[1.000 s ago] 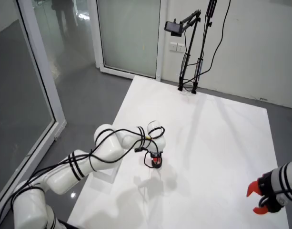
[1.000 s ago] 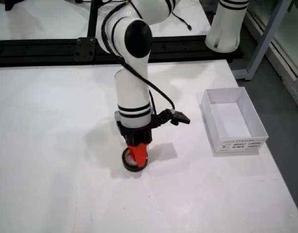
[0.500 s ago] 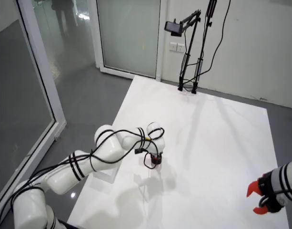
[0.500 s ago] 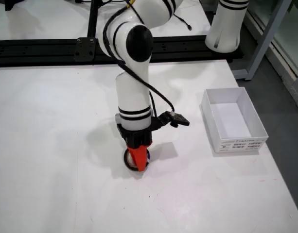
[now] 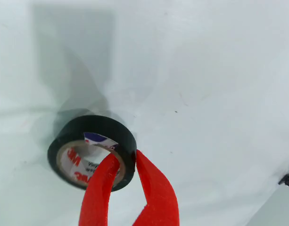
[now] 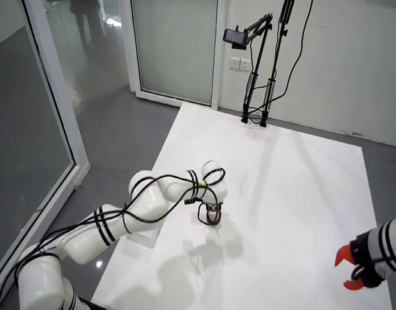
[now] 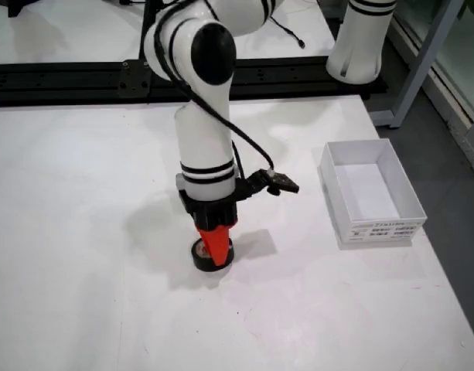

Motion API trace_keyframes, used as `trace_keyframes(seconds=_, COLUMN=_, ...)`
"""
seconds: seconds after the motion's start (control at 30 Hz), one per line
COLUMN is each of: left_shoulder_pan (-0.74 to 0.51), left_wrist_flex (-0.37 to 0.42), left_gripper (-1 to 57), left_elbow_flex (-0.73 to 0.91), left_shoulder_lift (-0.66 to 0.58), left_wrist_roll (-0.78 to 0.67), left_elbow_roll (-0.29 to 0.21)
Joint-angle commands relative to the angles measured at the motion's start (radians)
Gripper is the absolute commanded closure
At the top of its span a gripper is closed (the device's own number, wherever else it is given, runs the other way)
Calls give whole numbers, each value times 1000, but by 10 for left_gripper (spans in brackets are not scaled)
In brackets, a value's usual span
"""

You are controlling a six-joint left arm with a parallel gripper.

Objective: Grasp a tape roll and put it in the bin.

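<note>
A black tape roll [image 5: 94, 136] with a white, red-printed core sits on the white table. It also shows in the front view [image 7: 209, 256], and in the overhead view [image 6: 211, 217] it is mostly hidden under the arm. My gripper [image 5: 127, 157] has red fingers [image 5: 156, 188]. One finger stands inside the roll's hole and the other outside, closed on the roll's near wall. In the front view my gripper [image 7: 215, 246] points straight down onto the roll, which rests on or just above the table. The white open bin [image 7: 380, 224] stands apart to the right, with nothing seen inside.
A black rail [image 7: 66, 77] runs along the table's far edge in the front view. My white arm's base [image 7: 360, 39] stands behind the bin. A second arm's red gripper [image 6: 351, 266] shows at the lower right of the overhead view. A camera stand [image 6: 256, 77] is at the far side.
</note>
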Motion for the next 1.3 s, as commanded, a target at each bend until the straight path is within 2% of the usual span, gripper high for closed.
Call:
trace_keyframes(seconds=0.03, left_shoulder_pan=0, left_wrist_flex=221, left_gripper=571, left_elbow_flex=-210, left_shoulder_lift=-23, left_wrist_roll=110, left_elbow_roll=-3)
trace_keyframes(seconds=0.13, left_shoulder_pan=19, left_wrist_flex=230, left_gripper=571, left_elbow_flex=-141, left_shoulder_lift=-76, left_wrist_roll=104, left_elbow_roll=-24)
trace_keyframes(seconds=0.33, left_shoulder_pan=66, left_wrist_flex=233, left_gripper=571, left_elbow_flex=106, left_shoulder_lift=-237, left_wrist_roll=38, left_elbow_roll=-70)
trace_keyframes(seconds=0.6, left_shoulder_pan=154, left_wrist_flex=235, left_gripper=571, left_elbow_flex=483, left_shoulder_lift=-546, left_wrist_roll=-73, left_elbow_roll=-76)
trace_keyframes(seconds=0.87, left_shoulder_pan=215, left_wrist_flex=235, left_gripper=571, left_elbow_flex=802, left_shoulder_lift=-832, left_wrist_roll=-123, left_elbow_roll=-75)
trace_keyframes(seconds=1.07, left_shoulder_pan=249, left_wrist_flex=235, left_gripper=571, left_elbow_flex=966, left_shoulder_lift=-947, left_wrist_roll=-148, left_elbow_roll=-81)
trace_keyframes(seconds=1.3, left_shoulder_pan=290, left_wrist_flex=242, left_gripper=572, left_elbow_flex=1001, left_shoulder_lift=-974, left_wrist_roll=-174, left_elbow_roll=-83)
